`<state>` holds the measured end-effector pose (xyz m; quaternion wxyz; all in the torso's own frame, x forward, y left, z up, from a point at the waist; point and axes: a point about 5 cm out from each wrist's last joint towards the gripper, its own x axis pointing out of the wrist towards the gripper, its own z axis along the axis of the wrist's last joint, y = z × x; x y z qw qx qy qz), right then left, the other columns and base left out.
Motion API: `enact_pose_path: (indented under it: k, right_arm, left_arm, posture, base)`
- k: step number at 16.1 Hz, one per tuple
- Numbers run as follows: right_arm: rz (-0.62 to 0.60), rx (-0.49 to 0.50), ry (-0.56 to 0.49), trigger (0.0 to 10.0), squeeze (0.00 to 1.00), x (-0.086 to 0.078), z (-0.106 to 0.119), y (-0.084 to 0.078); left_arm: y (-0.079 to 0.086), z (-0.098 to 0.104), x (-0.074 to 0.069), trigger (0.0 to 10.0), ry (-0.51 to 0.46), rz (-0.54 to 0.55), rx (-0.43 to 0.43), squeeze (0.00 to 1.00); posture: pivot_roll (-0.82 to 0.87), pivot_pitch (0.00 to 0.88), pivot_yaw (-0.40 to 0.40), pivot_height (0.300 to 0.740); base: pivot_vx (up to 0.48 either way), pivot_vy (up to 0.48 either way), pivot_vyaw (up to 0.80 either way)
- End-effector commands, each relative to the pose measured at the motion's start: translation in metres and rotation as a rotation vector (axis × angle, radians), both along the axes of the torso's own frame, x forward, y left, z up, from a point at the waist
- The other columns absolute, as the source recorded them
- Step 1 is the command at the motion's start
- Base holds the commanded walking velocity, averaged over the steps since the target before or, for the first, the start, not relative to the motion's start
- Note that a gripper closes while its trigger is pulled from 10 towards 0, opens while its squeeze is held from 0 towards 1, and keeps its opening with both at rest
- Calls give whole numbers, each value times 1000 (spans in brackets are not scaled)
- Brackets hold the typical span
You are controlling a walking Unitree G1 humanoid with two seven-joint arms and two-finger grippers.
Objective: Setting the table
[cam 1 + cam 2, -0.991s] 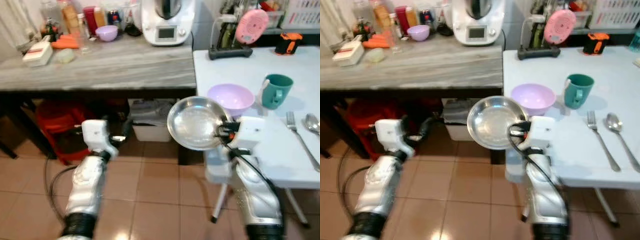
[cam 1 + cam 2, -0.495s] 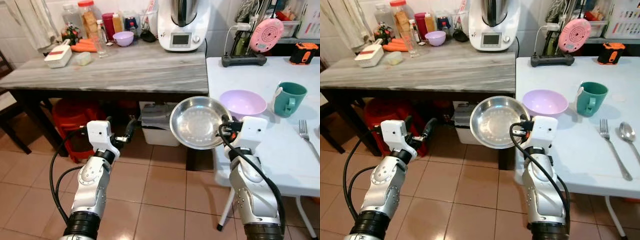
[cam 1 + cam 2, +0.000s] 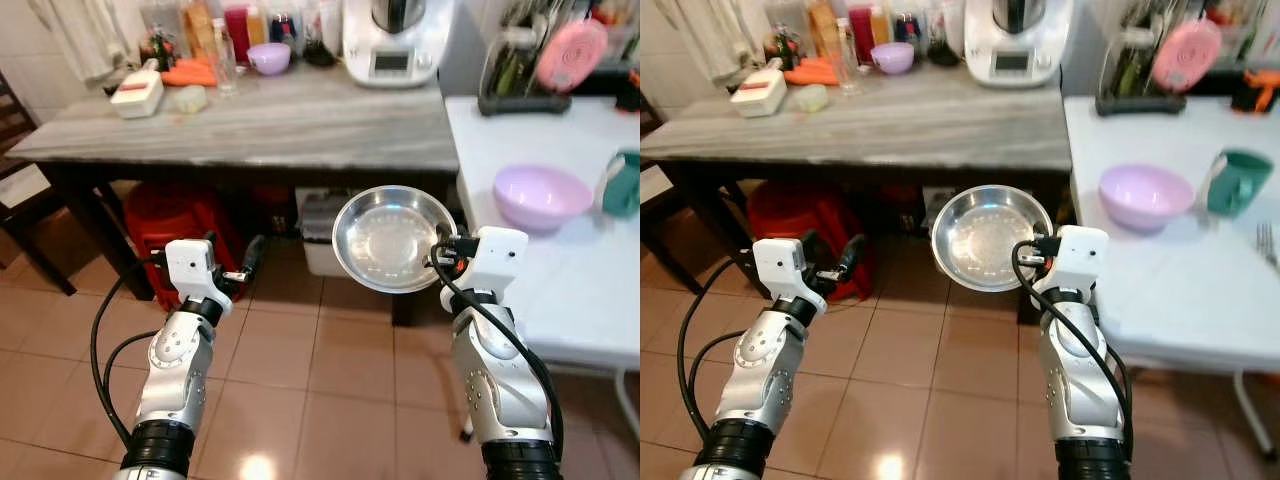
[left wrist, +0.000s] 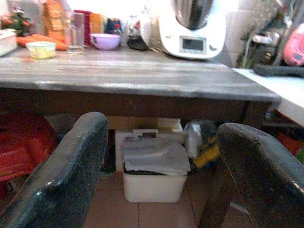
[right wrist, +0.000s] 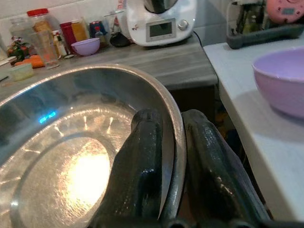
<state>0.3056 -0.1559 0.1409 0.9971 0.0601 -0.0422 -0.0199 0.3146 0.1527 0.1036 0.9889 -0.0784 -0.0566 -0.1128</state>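
Standing at the near edge of the kitchen, the robot holds a steel plate (image 3: 393,238) out in front of it, over the tiled floor (image 3: 330,400) and just left of the white counter (image 3: 560,290). The right gripper (image 3: 443,262) pinches the plate's right rim, its fingers closed on the metal. On the white counter sit a lilac bowl (image 3: 543,196) and, farther right, a green mug (image 3: 622,184). The left gripper (image 3: 247,262) hangs lower on the left, holding nothing, in front of a red stool (image 3: 180,228) under the grey wooden counter (image 3: 270,125). At the far side of that counter stand a white kitchen machine (image 3: 392,45), a small purple bowl (image 3: 268,57), jars and carrots.

The right eye view gives the same scene; a fork (image 3: 1268,242) lies at the right edge of the white counter.

Through the left wrist view the two black fingers (image 4: 64,175) stand wide apart with nothing between them, framing a white box (image 4: 153,166) under the grey counter.

In the right wrist view the fingers (image 5: 137,175) clamp the plate's rim, one inside the dish and one outside, with the lilac bowl off to one side on the white counter.
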Motion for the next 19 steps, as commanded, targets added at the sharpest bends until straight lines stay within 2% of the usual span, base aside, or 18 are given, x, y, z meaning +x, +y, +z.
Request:
enact_pose_path:
  k: [1,13,15,19]
  right_arm:
    - [-6,9,-10,10000,0,0,2,-1]
    - [-5,8,-11,10000,0,-1,2,0]
    - [-5,7,-13,10000,0,-1,2,0]
    - [0,-5,-14,10000,0,0,3,-1]
  left_arm:
    - [-1,2,1,10000,-9,-16,16,0]
    - [-4,3,3,10000,-11,-27,24,0]
    - [-4,4,3,10000,-26,-3,15,0]
    - [-11,4,-2,10000,-38,-82,26,0]
  posture:
    - [-98,18,90,740]
    - [-99,27,92,740]
    - [-99,27,92,740]
    - [-98,27,84,740]
  base:
    - [0,476,0]
    - [0,476,0]
    - [0,0,0]
    - [69,0,0]
